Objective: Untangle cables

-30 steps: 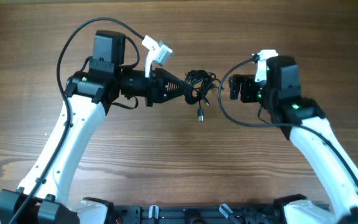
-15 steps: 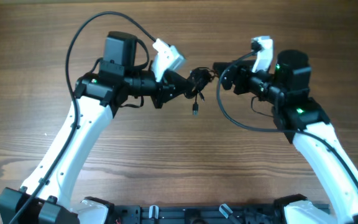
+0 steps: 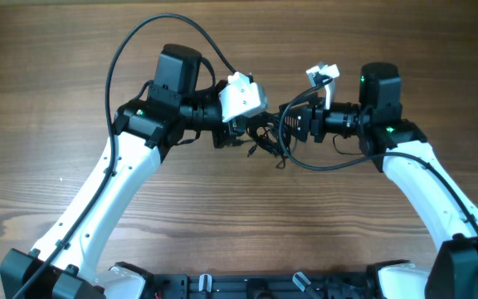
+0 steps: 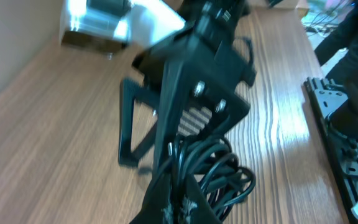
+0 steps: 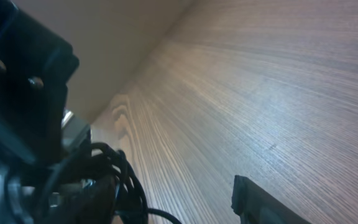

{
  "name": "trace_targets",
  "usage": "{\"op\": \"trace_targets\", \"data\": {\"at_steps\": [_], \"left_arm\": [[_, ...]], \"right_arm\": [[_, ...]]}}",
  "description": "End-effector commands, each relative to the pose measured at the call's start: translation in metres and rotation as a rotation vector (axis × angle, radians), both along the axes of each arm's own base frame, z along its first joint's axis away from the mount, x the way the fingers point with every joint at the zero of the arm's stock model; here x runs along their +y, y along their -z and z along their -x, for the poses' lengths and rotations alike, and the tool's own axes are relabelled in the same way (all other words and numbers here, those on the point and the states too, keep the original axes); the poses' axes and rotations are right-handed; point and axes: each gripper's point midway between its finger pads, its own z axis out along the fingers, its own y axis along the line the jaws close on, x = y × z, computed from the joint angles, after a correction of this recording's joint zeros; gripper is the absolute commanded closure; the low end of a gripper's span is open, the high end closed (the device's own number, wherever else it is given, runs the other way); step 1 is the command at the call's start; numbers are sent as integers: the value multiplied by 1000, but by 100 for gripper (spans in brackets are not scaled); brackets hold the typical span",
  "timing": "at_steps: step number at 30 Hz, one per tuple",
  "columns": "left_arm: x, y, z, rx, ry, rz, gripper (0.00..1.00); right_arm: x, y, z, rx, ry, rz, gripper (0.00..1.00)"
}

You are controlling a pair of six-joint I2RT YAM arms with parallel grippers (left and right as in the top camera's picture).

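Observation:
The cables (image 3: pixel 265 143) are one small knotted black bundle held well above the wooden table (image 3: pixel 239 216), with a plug end (image 3: pixel 279 162) hanging below. My left gripper (image 3: pixel 251 139) is shut on the bundle from the left. In the left wrist view its fingers (image 4: pixel 176 179) pinch the loops of the cables (image 4: pixel 219 174). My right gripper (image 3: pixel 293 126) is open and faces the bundle from the right, very close. In the right wrist view the cables (image 5: pixel 120 180) lie against its left finger (image 5: pixel 82 202), and the right finger (image 5: pixel 260 202) stands apart; the right gripper (image 5: pixel 179 208) holds nothing.
The thicker black arm cables (image 3: pixel 322 162) arch over the left arm (image 3: pixel 152 29) and loop below the right wrist. White camera housings sit on both wrists (image 3: pixel 243 95). The right gripper's black body (image 4: pixel 197 81) fills the upper left wrist view.
My left gripper has carried the bundle a little right and lower. My right gripper has swung left and closed in on the bundle, its jaws still open.

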Motion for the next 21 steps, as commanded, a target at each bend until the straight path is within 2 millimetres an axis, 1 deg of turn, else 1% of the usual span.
{"op": "trace_targets", "data": {"at_steps": [1, 6, 9, 10, 11, 13, 14, 15, 16, 17, 18, 19, 21], "left_arm": [[-7, -18, 7, -65, 66, 55, 96], [-6, -19, 2, -91, 48, 49, 96], [-6, -20, 1, -94, 48, 50, 96], [-6, -20, 1, -93, 47, 50, 96], [-6, -20, 1, -84, 43, 51, 96], [-6, -20, 1, -83, 43, 51, 96], [-6, -20, 1, -84, 43, 51, 96], [-6, -20, 1, -86, 43, 52, 96], [-7, -20, 1, -89, 43, 53, 96], [-7, -21, 1, -90, 43, 54, 96], [-7, -22, 0, -95, 44, 56, 96], [-8, -24, 0, -79, 39, 71, 96], [-12, -32, 3, -17, 34, 119, 96]], "right_arm": [[7, 14, 7, 16, -74, -19, 37], [8, 36, 8, 108, -83, -16, 38], [9, 43, 7, 130, -85, -15, 38], [10, 43, 9, 140, -104, -32, 41], [12, 39, 14, 142, -139, -65, 42], [16, 19, 30, 112, -255, -170, 45], [17, 9, 36, 101, -303, -217, 49], [17, 6, 38, 93, -318, -230, 58], [17, 10, 34, 93, -294, -208, 73], [17, 16, 29, 95, -260, -176, 83], [13, 35, 13, 128, -146, -80, 96], [3, 59, -6, 188, 4, 38, 96], [-23, 95, -28, 261, 234, 227, 96]]}}
